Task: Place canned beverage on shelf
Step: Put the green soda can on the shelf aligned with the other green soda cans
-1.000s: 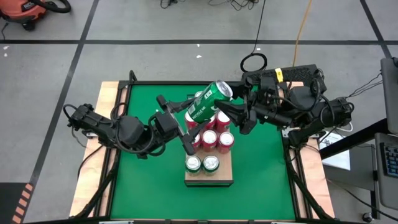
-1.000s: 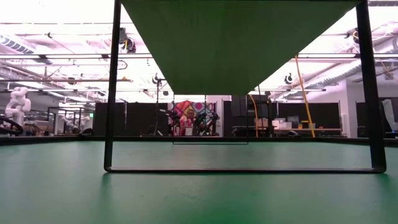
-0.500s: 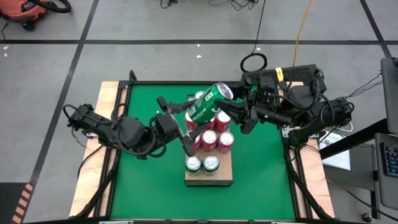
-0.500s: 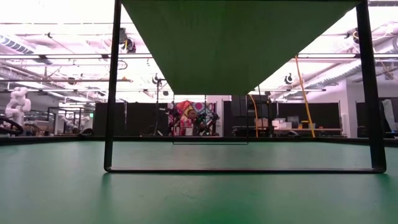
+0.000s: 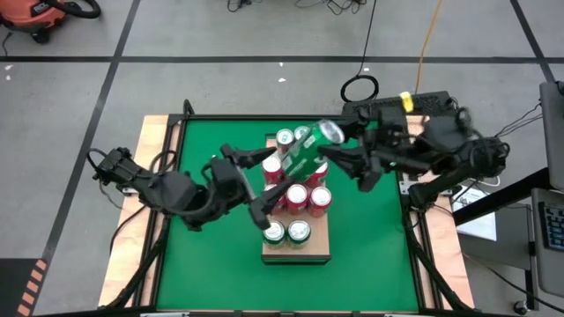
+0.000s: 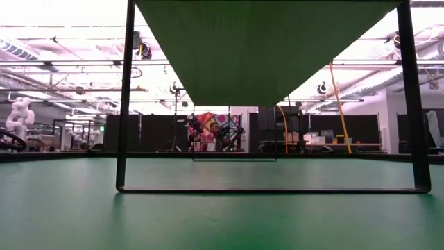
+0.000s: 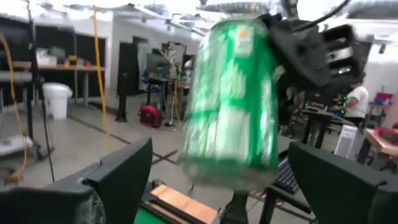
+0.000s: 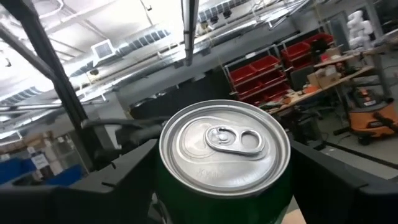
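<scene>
- Green can held tilted in the air above the far end of the shelf, top pointing far-right.
- Right gripper jaws pinching the green can near its top.
- Left gripper jaws spread wide, clear of the can's base.
- Red cans and green cans upright on the shelf, mid green desk.
</scene>
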